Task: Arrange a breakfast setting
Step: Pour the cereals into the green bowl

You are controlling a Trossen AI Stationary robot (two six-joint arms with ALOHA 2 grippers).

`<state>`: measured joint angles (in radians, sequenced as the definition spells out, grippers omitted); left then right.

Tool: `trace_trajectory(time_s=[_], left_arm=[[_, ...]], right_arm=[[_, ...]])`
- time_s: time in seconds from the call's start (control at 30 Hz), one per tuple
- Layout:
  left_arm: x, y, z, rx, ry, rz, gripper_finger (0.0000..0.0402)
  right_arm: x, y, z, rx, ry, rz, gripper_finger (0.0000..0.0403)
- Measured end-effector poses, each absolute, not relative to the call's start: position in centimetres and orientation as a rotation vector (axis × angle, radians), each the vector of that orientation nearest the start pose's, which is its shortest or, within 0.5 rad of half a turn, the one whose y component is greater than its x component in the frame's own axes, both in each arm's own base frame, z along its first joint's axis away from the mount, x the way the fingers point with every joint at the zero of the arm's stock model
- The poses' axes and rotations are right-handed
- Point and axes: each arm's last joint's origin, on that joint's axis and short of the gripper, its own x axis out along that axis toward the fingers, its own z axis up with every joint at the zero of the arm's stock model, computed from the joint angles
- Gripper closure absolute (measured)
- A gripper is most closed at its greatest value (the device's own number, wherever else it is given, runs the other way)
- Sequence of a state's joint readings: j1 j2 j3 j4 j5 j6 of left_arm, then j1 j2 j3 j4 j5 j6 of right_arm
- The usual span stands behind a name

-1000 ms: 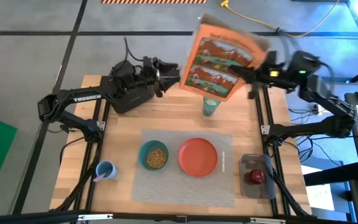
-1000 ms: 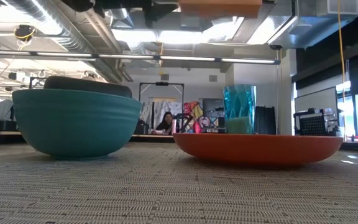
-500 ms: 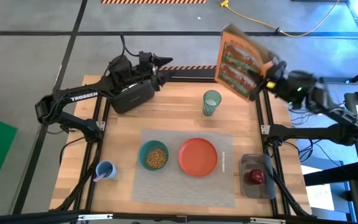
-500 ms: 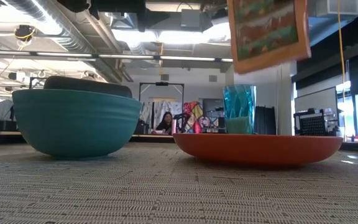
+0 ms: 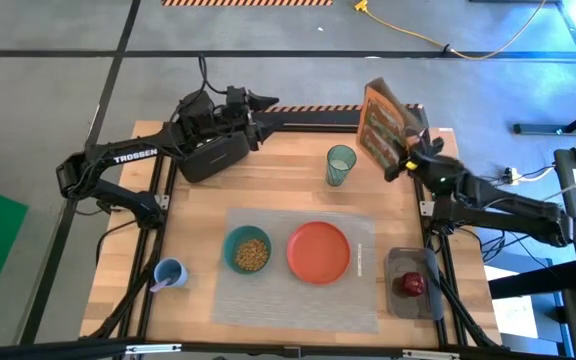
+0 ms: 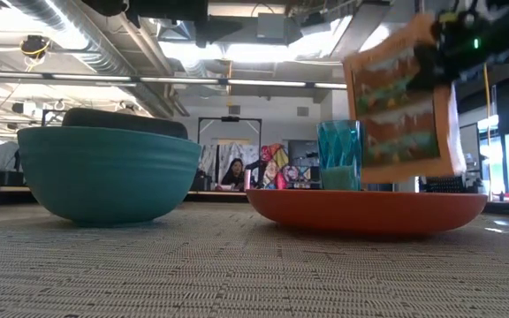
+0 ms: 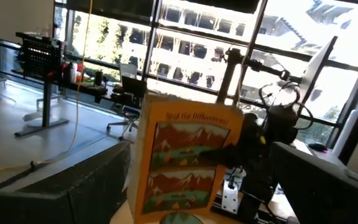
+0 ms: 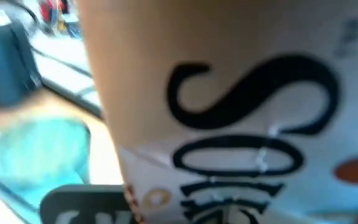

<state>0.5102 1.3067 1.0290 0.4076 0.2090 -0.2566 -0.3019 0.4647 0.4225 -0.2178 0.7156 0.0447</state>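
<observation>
My right gripper [image 5: 405, 158] is shut on the tall orange cereal box [image 5: 383, 122] over the table's far right corner, right of the green glass [image 5: 340, 165]. The grey placemat [image 5: 303, 300] carries the teal bowl [image 5: 248, 251] with cereal in it, the orange-red plate [image 5: 318, 250] and a slim pale utensil [image 5: 360, 258]. The red apple [image 5: 411, 285] lies in a grey tray at the right edge. My left gripper [image 5: 260, 103] hovers at the far left, above the black toaster [image 5: 213, 155]. No toast slice shows. My right gripper holds the cereal box by one narrow side, about halfway up [image 7: 229, 152], pinched between its two fingers. The fingers come about level from the table's near right. The box stands nearly upright, a little tilted; whether its bottom touches the table I cannot tell.
A blue cup [image 5: 168, 272] stands left of the placemat near the table's left edge. The grey tray [image 5: 398, 262] sits at the right edge. Bare wood lies between the toaster and the glass. A person sits far off in the room [image 6: 235, 173].
My right gripper has carried the cereal box from high over the far middle of the table toward the far right corner and down, turning it from tipped over to nearly upright. My left gripper has drawn back a little toward the far edge.
</observation>
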Motion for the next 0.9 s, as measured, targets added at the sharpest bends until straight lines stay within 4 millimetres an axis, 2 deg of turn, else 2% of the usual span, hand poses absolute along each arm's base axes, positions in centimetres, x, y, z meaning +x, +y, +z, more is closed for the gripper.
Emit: trace_trajectory(time_s=[0.1,0.17,0.3,0.5,0.6,0.73,0.9], left_arm=[[26.3,14.1,36.1,-0.188,-0.158,0.301,0.0020],[26.3,14.1,36.1,-0.186,-0.158,0.302,0.0020],[26.4,14.0,36.1,-0.189,-0.152,0.301,0.0020],[26.7,13.3,36.1,-0.191,-0.149,0.275,0.0020],[27.0,12.8,36.1,-0.191,-0.145,0.239,0.0020],[27.3,12.2,36.0,-0.190,-0.135,0.216,0.0020],[27.4,12.0,36.0,-0.188,-0.134,0.207,0.0020]], right_arm=[[10.7,-5.4,22.1,-0.020,0.268,-1.046,0.0402],[10.8,-5.5,21.3,-0.012,0.221,-1.073,0.0402],[10.7,-5.7,20.2,-0.012,0.183,-1.132,0.0402],[10.5,-6.1,19.9,0.049,0.170,-1.162,0.0389],[10.4,-6.2,19.9,0.094,0.144,-1.173,0.0359],[10.5,-6.3,20.0,0.110,0.137,-1.153,0.0300],[10.5,-6.3,22.0,0.116,0.089,-1.140,0.0224]])
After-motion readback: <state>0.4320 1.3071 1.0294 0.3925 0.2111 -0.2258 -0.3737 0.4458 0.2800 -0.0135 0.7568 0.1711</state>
